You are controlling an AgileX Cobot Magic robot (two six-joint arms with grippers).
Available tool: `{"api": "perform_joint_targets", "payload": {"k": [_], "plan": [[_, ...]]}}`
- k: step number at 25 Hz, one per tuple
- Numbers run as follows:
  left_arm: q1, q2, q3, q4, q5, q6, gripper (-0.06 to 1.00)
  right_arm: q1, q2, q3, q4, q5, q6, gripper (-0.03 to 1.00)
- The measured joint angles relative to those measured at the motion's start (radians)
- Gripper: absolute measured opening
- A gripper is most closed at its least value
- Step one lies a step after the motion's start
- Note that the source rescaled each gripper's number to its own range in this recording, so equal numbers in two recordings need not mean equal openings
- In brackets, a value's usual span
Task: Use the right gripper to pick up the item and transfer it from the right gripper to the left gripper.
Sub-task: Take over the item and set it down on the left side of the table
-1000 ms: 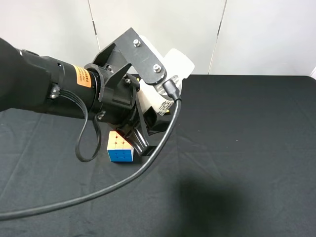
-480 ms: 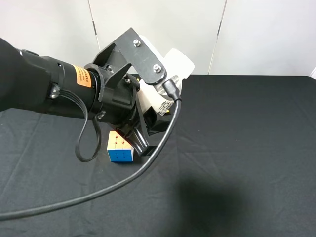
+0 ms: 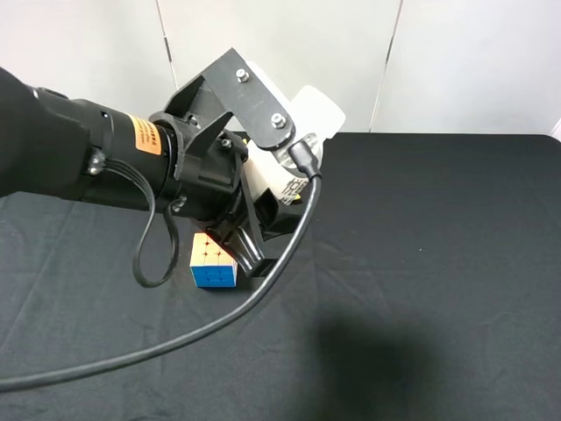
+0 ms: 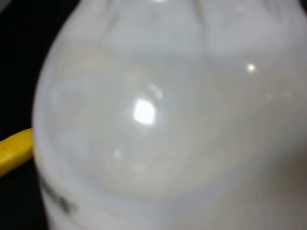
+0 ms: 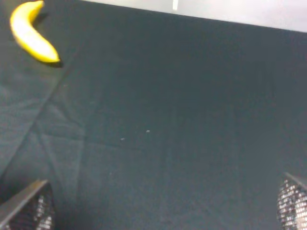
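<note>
- The left gripper (image 3: 263, 175) is pressed shut on the item (image 3: 311, 114), which is held up over the table.
- The bottle could be dropped if the hold is loose; that is hard to see here.
- The puzzle cube (image 3: 213, 261) below could be hit.
- The right gripper (image 5: 160, 203) is spread wide, with nothing held.
- Nothing is seen moved since a moment ago.

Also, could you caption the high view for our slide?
Left gripper holding the white bottle over the black table, near a puzzle cube.
</note>
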Motion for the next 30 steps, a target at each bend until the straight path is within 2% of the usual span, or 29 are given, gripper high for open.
{"api": "perform_joint_targets", "payload": {"k": [5,10,16,26,27,30], "plan": [[0.021,-0.054,-0.026,-0.003,0.060,0.000,0.03,-0.071,0.000,0.000,0.000,0.000,0.000,1.00],[0.094,-0.107,-0.088,-0.003,0.214,-0.014,0.03,-0.080,0.000,0.000,0.000,0.000,0.000,1.00],[0.250,-0.110,-0.167,0.001,0.368,-0.072,0.03,-0.080,0.000,0.000,0.000,0.000,0.000,1.00],[0.541,-0.110,-0.180,0.004,0.456,-0.082,0.03,-0.080,0.000,0.000,0.000,0.000,0.000,1.00],[0.541,-0.110,-0.180,0.004,0.456,-0.082,0.03,-0.080,0.000,0.000,0.000,0.000,0.000,1.00],[0.621,-0.110,-0.180,0.005,0.483,-0.084,0.03,-0.080,0.000,0.000,0.000,0.000,0.000,1.00]]}}
